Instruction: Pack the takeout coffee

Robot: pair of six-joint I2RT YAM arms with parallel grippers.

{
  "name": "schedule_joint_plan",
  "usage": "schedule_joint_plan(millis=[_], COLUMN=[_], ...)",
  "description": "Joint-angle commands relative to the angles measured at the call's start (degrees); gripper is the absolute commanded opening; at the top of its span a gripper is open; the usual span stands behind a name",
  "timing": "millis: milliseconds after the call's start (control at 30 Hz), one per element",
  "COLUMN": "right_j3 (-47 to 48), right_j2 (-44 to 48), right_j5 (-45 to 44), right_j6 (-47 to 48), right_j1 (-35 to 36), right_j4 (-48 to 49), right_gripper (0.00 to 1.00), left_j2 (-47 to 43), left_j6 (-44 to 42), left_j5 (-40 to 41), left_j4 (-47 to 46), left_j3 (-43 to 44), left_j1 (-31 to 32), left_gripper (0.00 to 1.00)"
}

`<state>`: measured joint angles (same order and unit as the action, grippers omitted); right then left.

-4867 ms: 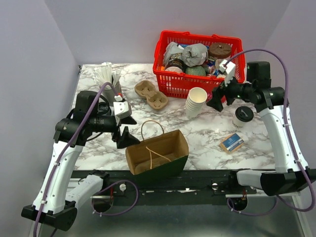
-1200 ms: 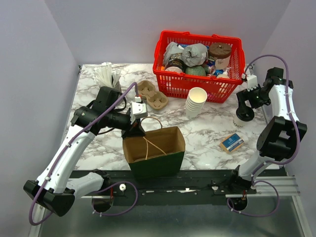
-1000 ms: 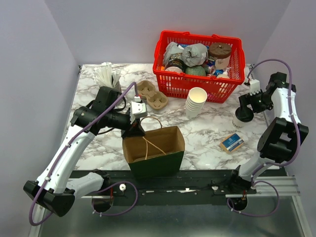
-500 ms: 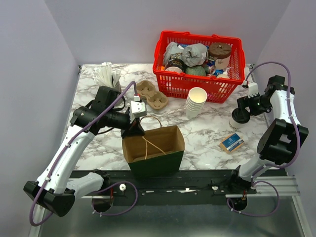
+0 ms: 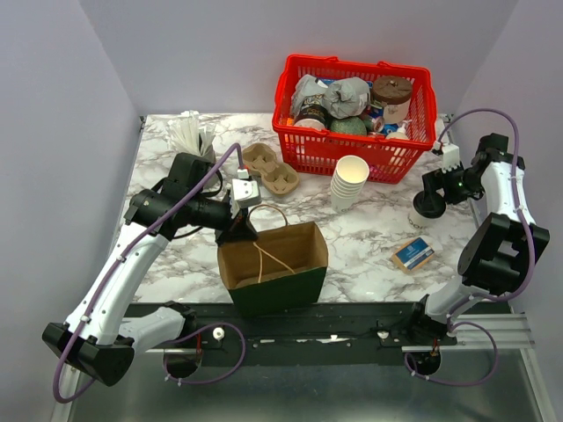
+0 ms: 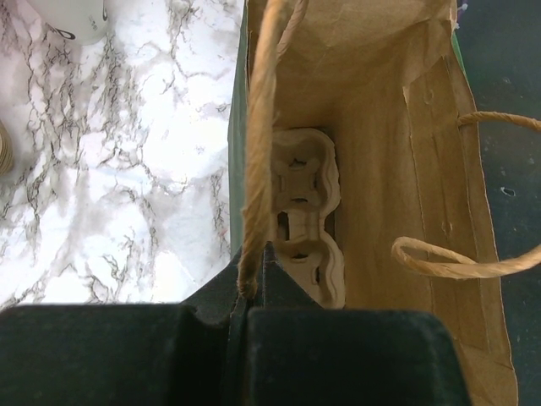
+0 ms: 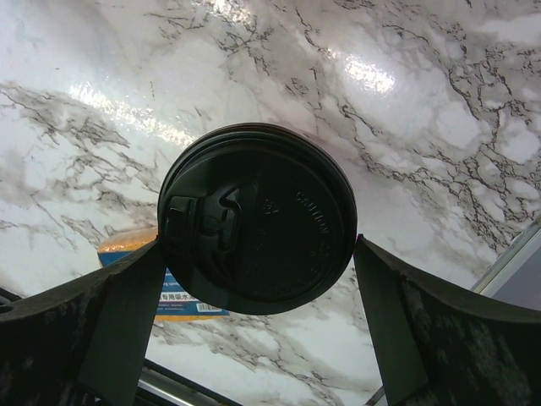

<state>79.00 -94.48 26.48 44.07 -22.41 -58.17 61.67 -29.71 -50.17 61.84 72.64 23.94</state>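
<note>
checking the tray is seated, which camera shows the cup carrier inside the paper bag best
Left wrist: it looks down into the paper bag, with the cup carrier at the bottom against one wall. Top external shows the bag, but not the carrier in it. Right wrist shows the lidded cup, no bag.

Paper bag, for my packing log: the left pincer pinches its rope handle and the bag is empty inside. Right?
Not empty. The left wrist view shows a pulp cup carrier lying at the bottom of the paper bag. The left pincer does pinch its rope handle.
</note>
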Motion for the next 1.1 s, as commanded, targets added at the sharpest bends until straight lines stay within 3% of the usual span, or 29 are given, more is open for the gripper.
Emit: schedule_joint_plan(millis=[0, 200, 500, 733, 833, 1067], right_j3=[-1.04, -2.01, -3.68, -5.61, -5.18, 5.53], right_j2=[0.43, 0.70, 5.08, 12.99, 18.00, 27.68], right_j5=[2.08, 2.70, 3.14, 3.75, 6.47, 23.85], right_j6=[1.10, 0.14, 1.45, 5.14, 6.55, 10.68], right_j1=[0.00, 0.00, -0.08, 0.00, 0.00, 0.09], right_j4=[1.92, 3.85, 5.17, -0.70, -5.35, -20.56], right_gripper=[1.00, 1.00, 0.89, 0.80, 0.80, 0.80], left_j2=[0.29, 0.56, 0.65, 0.56, 0.47, 0.91], left_j6=[0.71, 1.06, 1.06, 0.45, -0.08, 1.15], left_j5=[-1.24, -1.24, -1.51, -2.04, -1.33, 8.50], left_j4=[-1.11, -1.11, -0.76, -0.41, -0.49, -5.59], left_j3=[1.89, 2.33, 2.86, 3.73, 4.00, 6.63], left_j1=[-0.39, -0.39, -0.57, -0.57, -0.57, -0.57], left_gripper=[0.00, 0.00, 0.00, 0.00, 0.00, 0.00])
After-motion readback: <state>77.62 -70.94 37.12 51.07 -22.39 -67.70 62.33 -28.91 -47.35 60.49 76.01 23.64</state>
